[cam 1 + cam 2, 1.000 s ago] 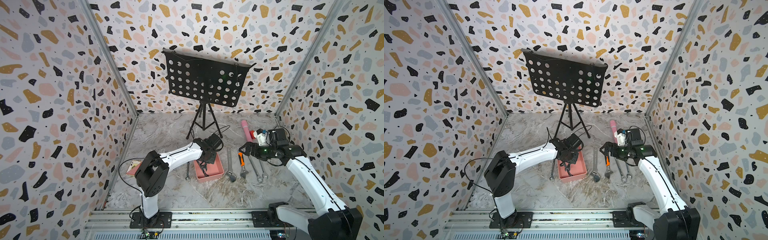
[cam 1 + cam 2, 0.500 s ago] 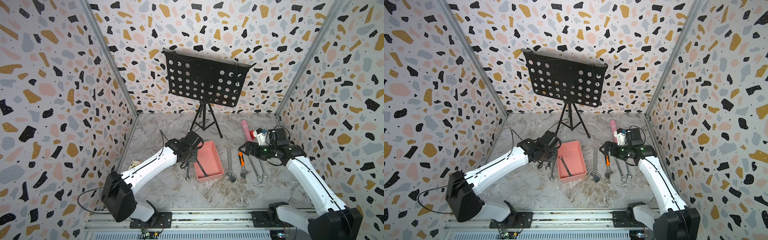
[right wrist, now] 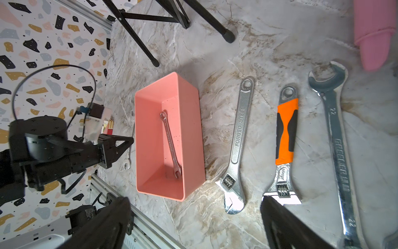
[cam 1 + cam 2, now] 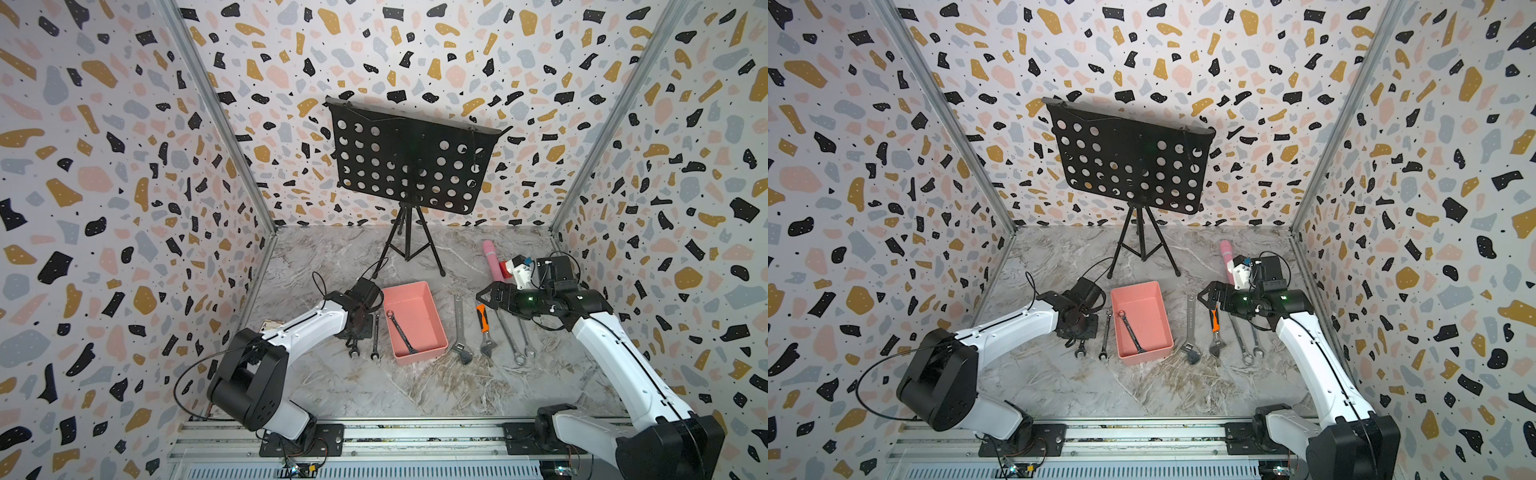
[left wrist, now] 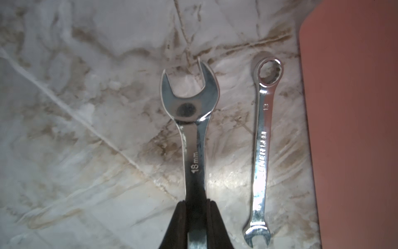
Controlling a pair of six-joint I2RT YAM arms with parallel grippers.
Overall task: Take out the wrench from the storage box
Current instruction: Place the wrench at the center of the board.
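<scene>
A black perforated metal music stand (image 4: 415, 162) fills the upper middle of both top views; below it, at lower centre, sits the shallow salmon-pink plastic storage box (image 4: 417, 305), with a slim chrome combination wrench (image 3: 170, 143) lying flat and diagonal on its floor. Right of centre, the right gripper (image 4: 482, 300) hangs empty, fingers spread wide. Left of the box, the left gripper (image 5: 195, 204) pinches the shank of a chrome open-end wrench (image 5: 189, 97) outside the box, low over the marble tabletop (image 4: 374, 386); whether it touches I cannot tell. Both wrenches are likely stiff, slick steel, the slim one light and best pinched across mid-shank. Readable: "18 mm" on the held wrench, "13" on the thinner chrome wrench (image 5: 263, 138) beside it, "FORGED STEEL" on the silver adjustable spanner (image 3: 239, 131), "GREENER" and "22" on the big chrome open-end spanner (image 3: 338, 138)
</scene>
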